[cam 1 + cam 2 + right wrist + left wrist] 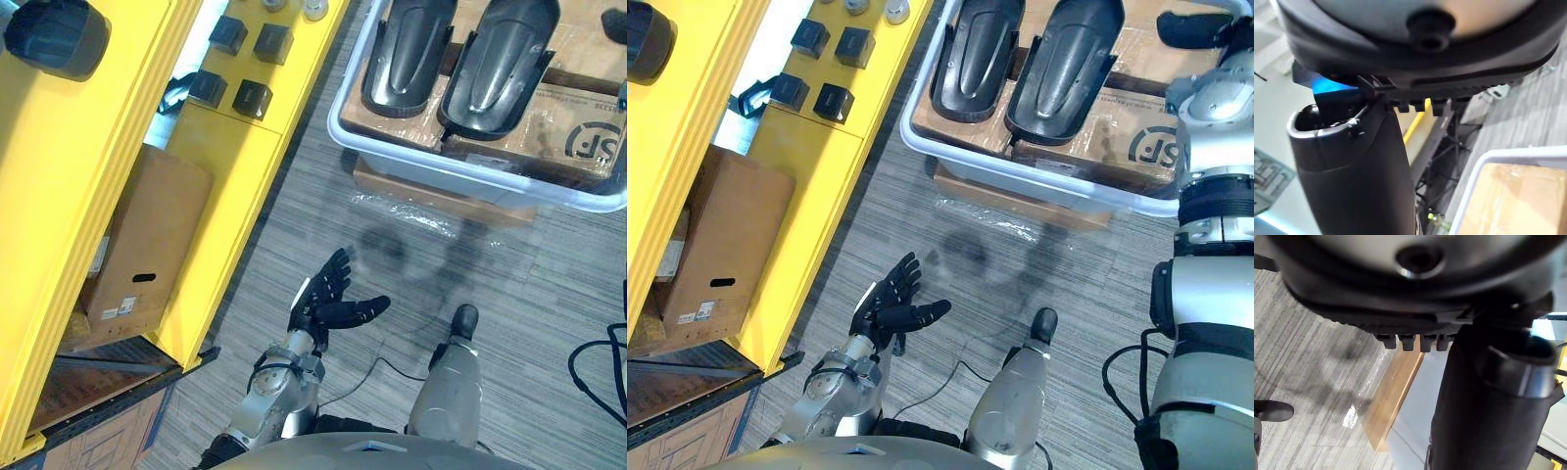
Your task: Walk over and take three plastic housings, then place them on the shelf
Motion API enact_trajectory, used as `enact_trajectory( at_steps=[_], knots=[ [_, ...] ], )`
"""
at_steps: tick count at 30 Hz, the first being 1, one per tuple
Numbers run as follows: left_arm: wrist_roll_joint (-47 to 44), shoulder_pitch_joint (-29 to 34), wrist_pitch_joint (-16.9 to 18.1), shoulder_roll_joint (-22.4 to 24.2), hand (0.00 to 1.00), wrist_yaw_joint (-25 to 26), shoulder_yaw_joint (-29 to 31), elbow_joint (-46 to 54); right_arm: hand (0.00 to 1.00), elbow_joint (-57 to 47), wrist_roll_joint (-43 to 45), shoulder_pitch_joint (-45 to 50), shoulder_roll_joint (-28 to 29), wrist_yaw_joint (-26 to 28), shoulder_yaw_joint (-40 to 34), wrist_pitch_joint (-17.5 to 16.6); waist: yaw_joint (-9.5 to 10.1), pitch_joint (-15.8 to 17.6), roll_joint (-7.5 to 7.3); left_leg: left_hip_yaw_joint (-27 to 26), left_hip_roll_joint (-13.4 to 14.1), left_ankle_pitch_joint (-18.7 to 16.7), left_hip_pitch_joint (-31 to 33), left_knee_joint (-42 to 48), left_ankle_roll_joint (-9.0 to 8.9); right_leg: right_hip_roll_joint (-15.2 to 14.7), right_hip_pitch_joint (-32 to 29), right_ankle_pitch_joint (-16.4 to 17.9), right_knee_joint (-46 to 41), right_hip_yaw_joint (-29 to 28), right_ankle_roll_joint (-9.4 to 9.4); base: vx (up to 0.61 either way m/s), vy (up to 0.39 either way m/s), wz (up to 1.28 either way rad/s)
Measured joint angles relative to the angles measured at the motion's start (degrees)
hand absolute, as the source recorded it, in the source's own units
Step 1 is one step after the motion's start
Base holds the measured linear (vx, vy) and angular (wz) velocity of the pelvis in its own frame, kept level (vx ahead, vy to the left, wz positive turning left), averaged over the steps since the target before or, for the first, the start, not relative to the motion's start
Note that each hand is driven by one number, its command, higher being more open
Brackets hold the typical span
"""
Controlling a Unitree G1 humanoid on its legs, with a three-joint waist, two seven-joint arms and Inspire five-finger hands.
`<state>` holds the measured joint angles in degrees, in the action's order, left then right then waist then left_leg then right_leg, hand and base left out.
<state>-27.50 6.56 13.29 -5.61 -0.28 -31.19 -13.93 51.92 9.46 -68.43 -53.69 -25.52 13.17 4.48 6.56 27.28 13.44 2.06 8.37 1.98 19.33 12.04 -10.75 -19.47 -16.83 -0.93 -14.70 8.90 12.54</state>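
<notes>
In the head views my left hand (333, 299) hangs low over the floor (490, 284), fingers spread and empty. Two plastic housings (409, 54) lie in the white bin (470, 174), far right of the yellow shelf (245, 166). In the right wrist view my right hand (1352, 161) is by the bin's rim, fingers straight and holding nothing; I'd centre it over one housing's spine before closing.

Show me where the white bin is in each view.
Left eye: bin upper right, holding two housings.
Right eye: bin top centre.
Left wrist: bin, its pale wall over a brown board.
Right wrist: bin, its white rim round cardboard.
Shared landmark: the grey carpet.
</notes>
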Motion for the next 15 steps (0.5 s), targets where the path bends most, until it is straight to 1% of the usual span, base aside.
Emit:
enact_trajectory(
  at_steps=[4,6,7,11,13,15],
  knots=[
    [-0.94,0.00,0.39,-0.31,1.00,0.05,0.00,-0.17,1.00,0.08,0.00,0.01,1.79,1.12,1.13,0.29,0.16,0.01,-0.01,-0.17,0.07,1.23,-1.16,-2.59,-0.08,0.04,-0.09,-0.02,0.03,0.01,-0.03,0.02,-0.037,0.01],
    [-1.19,0.00,0.42,-0.46,1.00,0.16,-0.42,-0.31,1.00,0.40,-0.10,0.01,2.41,2.01,1.91,0.98,0.45,0.01,-0.01,-0.20,0.07,1.62,-1.53,-3.42,-0.12,0.04,-0.09,-0.02,0.03,0.02,-0.03,0.02,-0.036,0.01],
    [-1.21,-0.04,0.53,-0.47,1.00,0.22,-0.65,-0.60,1.00,1.50,-0.17,0.01,2.50,2.73,2.31,1.26,0.95,0.00,0.01,-0.19,0.07,1.69,-1.60,-3.57,-0.11,0.04,-0.09,-0.01,0.03,0.03,-0.03,0.00,0.000,0.00],
    [-1.24,-0.13,0.99,-0.47,1.00,1.12,-1.81,-3.03,1.00,5.98,-0.17,0.01,3.18,3.50,3.21,2.62,1.87,-0.02,0.03,0.40,0.04,2.84,-1.65,-5.36,-0.21,0.02,-0.32,0.00,0.03,0.67,-0.03,0.00,-0.031,0.08],
    [-1.28,-0.18,1.00,-0.38,1.00,1.30,-2.24,-4.30,1.00,7.45,-0.17,0.01,3.96,4.11,3.23,2.78,2.61,-0.03,0.04,0.49,0.02,3.23,-1.61,-6.03,-0.29,0.01,-0.63,0.01,0.03,0.74,-0.04,-0.01,-0.035,0.04],
    [-1.32,-0.21,1.00,-0.14,1.00,1.31,-2.26,-4.62,1.00,7.85,-0.18,0.00,4.06,4.76,3.31,2.84,2.83,-0.09,0.14,1.08,-0.03,3.69,-0.79,-6.44,-0.33,-0.01,-1.12,0.05,0.01,1.31,-0.07,-0.02,-0.039,0.11]
  ],
)
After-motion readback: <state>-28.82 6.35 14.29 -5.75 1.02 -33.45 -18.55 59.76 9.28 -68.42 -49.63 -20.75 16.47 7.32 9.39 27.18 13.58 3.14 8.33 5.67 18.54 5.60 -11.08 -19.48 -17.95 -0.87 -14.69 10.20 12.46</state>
